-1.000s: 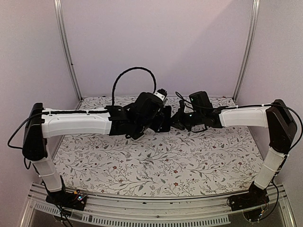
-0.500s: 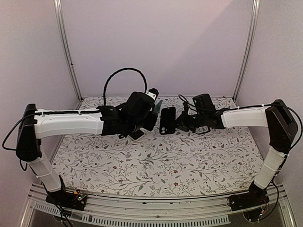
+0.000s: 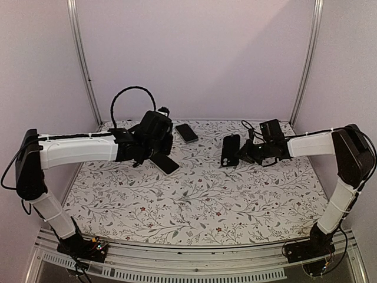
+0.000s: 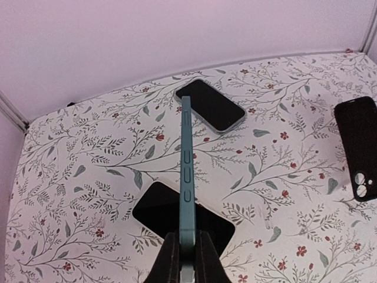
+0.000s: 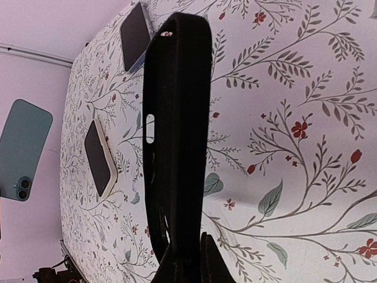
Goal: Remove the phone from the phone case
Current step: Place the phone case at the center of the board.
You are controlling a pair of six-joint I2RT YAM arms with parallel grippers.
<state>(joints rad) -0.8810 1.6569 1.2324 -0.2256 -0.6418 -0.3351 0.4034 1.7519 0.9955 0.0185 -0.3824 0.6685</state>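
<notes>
Left claw (image 4: 187,250): closed on the lower end of the teal phone (image 4: 186,177), held on edge above the table (image 4: 88,177). Right claw (image 5: 187,259): fully closed on the rim of the black case (image 5: 177,118), also raised. Phone and case are well apart; separation appears complete.

Handling: the phone is a rigid slab with smooth, likely slippery faces and a breakable screen. It is best pinched across its flat faces near one end, as now. The case looks like soft matte rubber, light and flexible, with a camera cut-out. It will bend if gripped anywhere but its rim.

Also present: a second phone (image 4: 210,105) and a third phone (image 4: 156,215) lying flat on the floral cloth.
</notes>
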